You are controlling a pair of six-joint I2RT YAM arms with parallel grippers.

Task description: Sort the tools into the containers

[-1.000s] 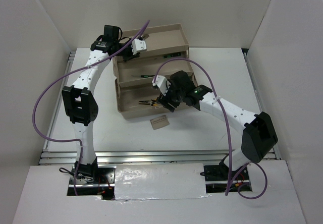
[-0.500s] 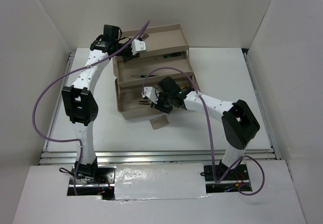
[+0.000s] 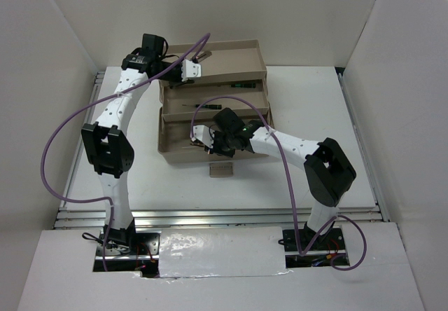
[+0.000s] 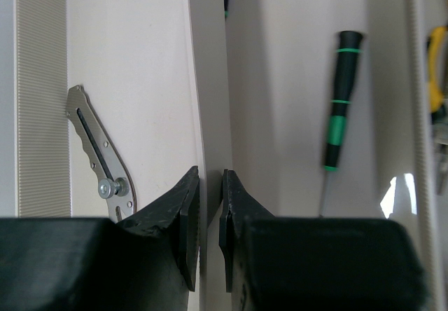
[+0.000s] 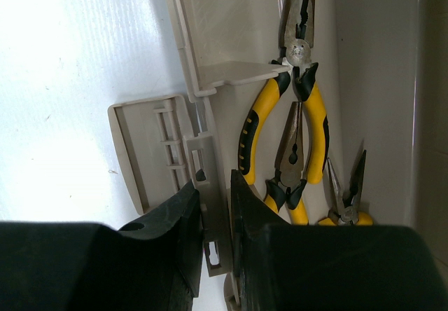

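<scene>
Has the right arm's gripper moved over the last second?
Yes. The right gripper moved down and slightly left, ending near the beige latch piece that lies on the table, at the toolbox front wall.

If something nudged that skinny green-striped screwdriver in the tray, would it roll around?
Probably: the screwdriver has a round, slim handle and lies loose on the smooth tray, so it would likely roll until a wall stops it. It also looks stiff and light.

Beige stepped toolbox, left arm at far-left corner, right arm at near tier
</scene>
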